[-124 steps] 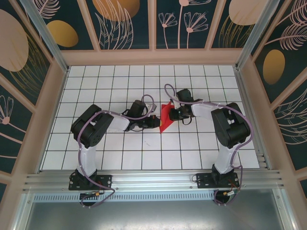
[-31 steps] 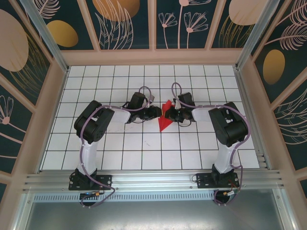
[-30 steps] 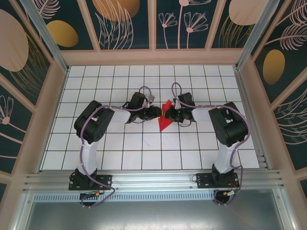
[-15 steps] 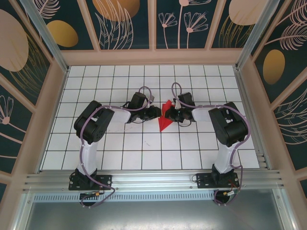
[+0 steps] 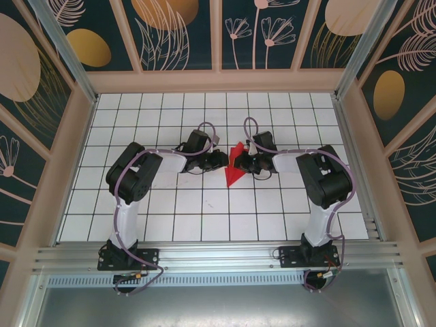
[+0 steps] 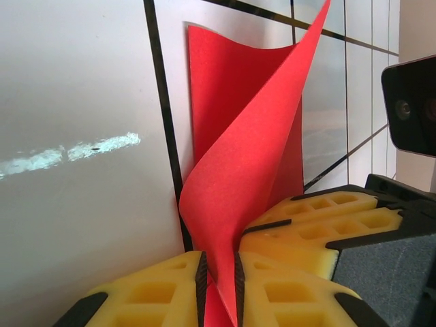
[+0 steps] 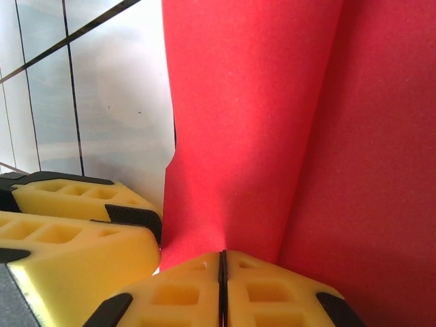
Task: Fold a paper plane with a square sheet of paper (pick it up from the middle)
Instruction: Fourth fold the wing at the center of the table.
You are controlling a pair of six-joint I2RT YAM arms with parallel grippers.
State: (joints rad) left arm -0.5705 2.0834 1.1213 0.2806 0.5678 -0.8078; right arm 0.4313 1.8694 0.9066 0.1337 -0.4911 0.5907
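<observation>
Since the first frame the left arm has moved a little away from the arm bases. Its jaws have narrowed over the last second. The paper has hardly shifted.

Top view: red paper [image 5: 234,169] sits mid-table on the white tiled table [image 5: 136,204], between the two grippers. It is a folded, pointed shape. The long axis runs far to near, with the sharp tip toward the arm bases and slightly left. Left gripper [image 5: 224,161] touches its left edge, right gripper [image 5: 243,162] its right edge.

Left wrist: left gripper [image 6: 219,264] has its yellow fingers [image 6: 157,289] pinched on the paper's lower edge. The red paper [image 6: 238,157] stands up off the table in a curl, its top corner pointing away from the camera. The right gripper's fingers [image 6: 327,214] are just beside it.

Right wrist: right gripper [image 7: 222,262] has its jaws pressed tight together on a crease of the red paper [image 7: 272,122]. The left gripper's fingers [image 7: 75,211] are close at lower left.
</observation>
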